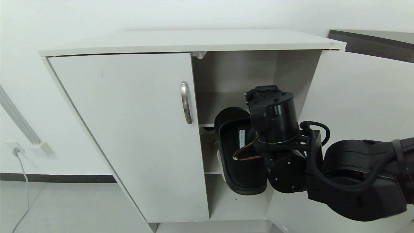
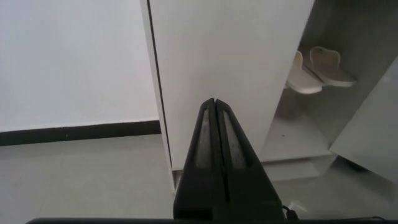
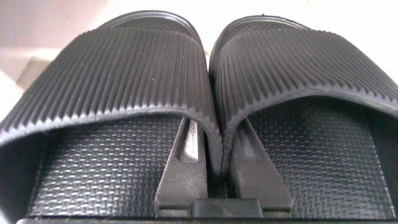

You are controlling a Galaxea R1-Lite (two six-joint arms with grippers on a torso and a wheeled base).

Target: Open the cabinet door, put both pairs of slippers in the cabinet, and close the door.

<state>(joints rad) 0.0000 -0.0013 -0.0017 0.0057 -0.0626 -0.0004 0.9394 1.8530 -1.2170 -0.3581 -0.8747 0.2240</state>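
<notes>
Cabinet (image 1: 194, 40), white, stands against the wall; its left door (image 1: 129, 129) is closed, with a metal handle (image 1: 186, 102) at the inner edge; its right door (image 1: 355, 106) is swung wide open. The right arm (image 1: 278, 129) reaches into the open half; a pair of black slippers (image 1: 239, 161) is held nearly flat at its end, footbeds facing the camera, level with the front edges of the shelves. The wrist hides the fingers in this view. A wall socket (image 1: 14, 150) with a cable sits low on the wall, well apart from the cabinet's left side.

Left wrist view: left gripper (image 2: 214, 143) has its two fingers pressed flat together with nothing between them; it hangs over the floor (image 2: 81, 168) in front of the closed door. A pair of beige slippers (image 2: 320, 68) lies side by side on a shelf (image 2: 298, 93) in the open half.

Right wrist view: right gripper (image 3: 217, 165) is pinched narrow on the black slippers; its fingers (image 3: 183, 168) reach under the ribbed straps (image 3: 137, 74), one in each slipper; the two inner edges of the straps are clamped together between them; textured footbeds lie to either side.
</notes>
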